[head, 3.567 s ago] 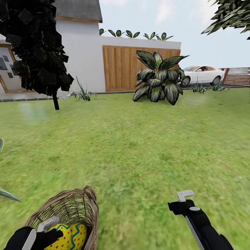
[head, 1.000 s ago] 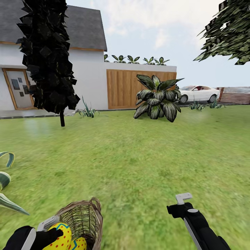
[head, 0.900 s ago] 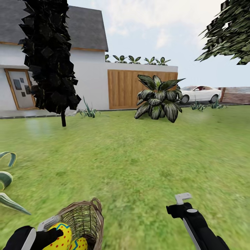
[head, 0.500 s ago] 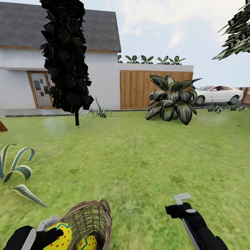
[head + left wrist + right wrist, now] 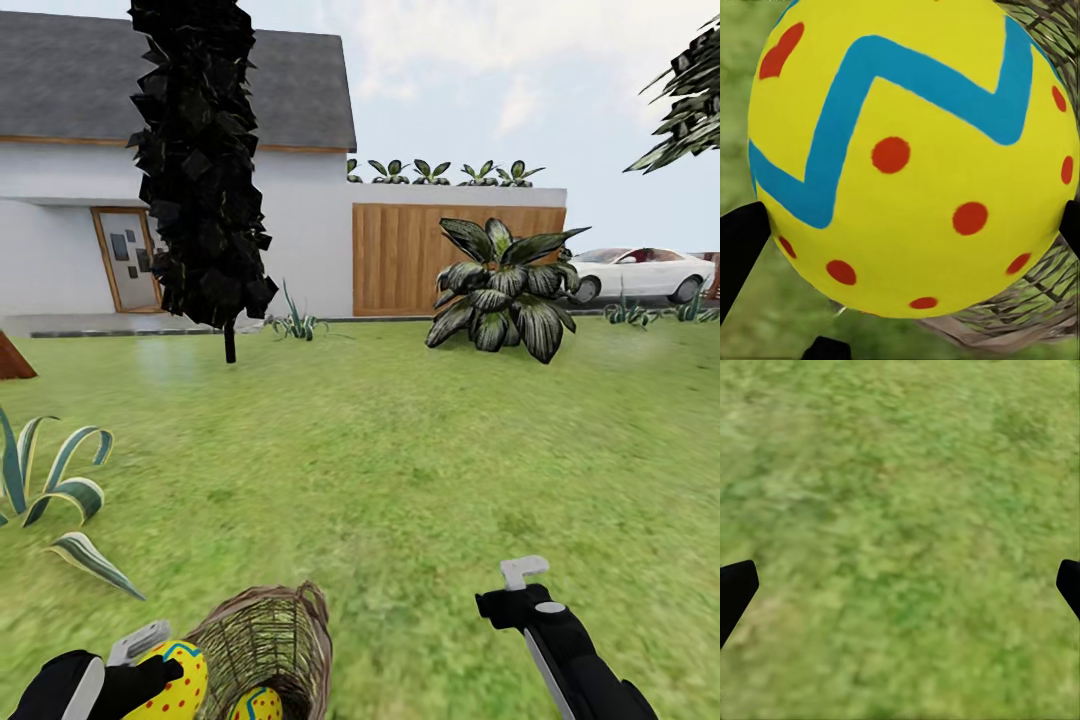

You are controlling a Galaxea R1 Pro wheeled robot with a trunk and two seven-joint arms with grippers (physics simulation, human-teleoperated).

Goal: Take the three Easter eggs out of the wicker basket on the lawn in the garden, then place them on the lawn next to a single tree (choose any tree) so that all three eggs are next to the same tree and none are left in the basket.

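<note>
Two eggs are what I can make out from here: one Easter egg, yellow with a blue zigzag and red dots, is clamped in my left claw at the near left, and through the left wrist camera that egg sits between the dark fingertips, with wicker behind it. Just right of it the wicker basket lies on the lawn, and a second egg shows inside it at the near edge. My right claw hangs over bare grass at the near right; the right wrist camera shows its fingers spread wide apart with nothing between them. Farther left, a striped spiky plant grows from the grass. Far across the lawn stand a dark columnar tree on the left and a broad-leaved plant on the right, with the white house, a wooden fence panel and a white car behind.
</note>
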